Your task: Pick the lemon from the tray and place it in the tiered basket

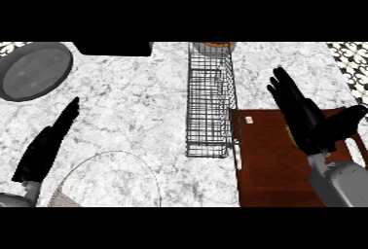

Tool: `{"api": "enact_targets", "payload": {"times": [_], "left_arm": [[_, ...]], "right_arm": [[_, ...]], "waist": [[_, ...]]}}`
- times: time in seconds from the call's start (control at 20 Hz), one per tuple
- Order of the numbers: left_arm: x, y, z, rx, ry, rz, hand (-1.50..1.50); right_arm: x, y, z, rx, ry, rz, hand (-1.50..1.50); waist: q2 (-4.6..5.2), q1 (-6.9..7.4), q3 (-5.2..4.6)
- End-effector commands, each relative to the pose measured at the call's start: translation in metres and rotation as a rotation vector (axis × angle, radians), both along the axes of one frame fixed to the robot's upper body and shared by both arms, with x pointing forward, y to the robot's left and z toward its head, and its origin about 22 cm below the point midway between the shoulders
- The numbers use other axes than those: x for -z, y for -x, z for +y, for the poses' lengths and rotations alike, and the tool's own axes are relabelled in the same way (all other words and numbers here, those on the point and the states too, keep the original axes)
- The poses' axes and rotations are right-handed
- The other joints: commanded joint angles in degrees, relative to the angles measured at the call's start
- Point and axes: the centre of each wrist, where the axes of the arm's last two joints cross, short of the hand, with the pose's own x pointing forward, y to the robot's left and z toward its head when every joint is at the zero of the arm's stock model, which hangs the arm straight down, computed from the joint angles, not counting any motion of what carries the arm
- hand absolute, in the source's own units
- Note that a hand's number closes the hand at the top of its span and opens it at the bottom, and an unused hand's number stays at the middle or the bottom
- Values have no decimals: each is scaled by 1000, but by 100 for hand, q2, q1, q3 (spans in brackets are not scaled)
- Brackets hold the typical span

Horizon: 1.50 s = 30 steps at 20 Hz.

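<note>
The brown wooden tray point(269, 165) lies at the right of the marble counter. My right hand point(307, 119) hovers over its upper part, open, fingers straight and pointing away from me, thumb spread to the right. Only a thin yellow sliver of the lemon point(288, 132) shows at the hand's left edge; the hand hides the rest. The wire tiered basket point(211, 97) stands just left of the tray, running from the counter's back edge toward me. My left hand point(46, 143) rests open at the lower left, far from both.
A grey round plate point(34, 70) sits at the back left, with a black object point(111, 47) beside it at the back edge. Something orange point(215, 44) shows at the basket's far end. A clear glass bowl point(108, 180) stands near my left hand.
</note>
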Motion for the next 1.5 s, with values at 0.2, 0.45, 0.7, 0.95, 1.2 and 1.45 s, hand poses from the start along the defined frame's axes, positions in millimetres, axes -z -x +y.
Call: {"api": "enact_targets", "payload": {"times": [0.2, 0.45, 0.7, 0.95, 1.2, 1.45], "left_arm": [[1, -6, -8, -75, 242, 11, 0], [3, -10, -13, -65, 350, 57, 0], [6, -2, -1, -74, 352, 58, 0], [9, -2, -5, -80, 350, 56, 0], [8, -4, 0, -85, 358, 66, 0], [3, -8, 0, -68, 349, 70, 0]], "right_arm": [[-32, 18, 6, -571, -86, -367, 150], [60, 22, -71, -34, 201, -159, -150], [57, 22, -122, -94, 282, -380, -150], [0, 11, -156, -113, 702, -459, -150], [-55, 14, -172, -287, 1083, -327, -150], [-66, 30, -155, -510, 1283, -143, -150]], "waist": [[-117, -106, 185], [-48, -88, 168], [-88, -81, 161], [-109, -126, 147], [-108, -103, 132], [-121, -142, 140]]}}
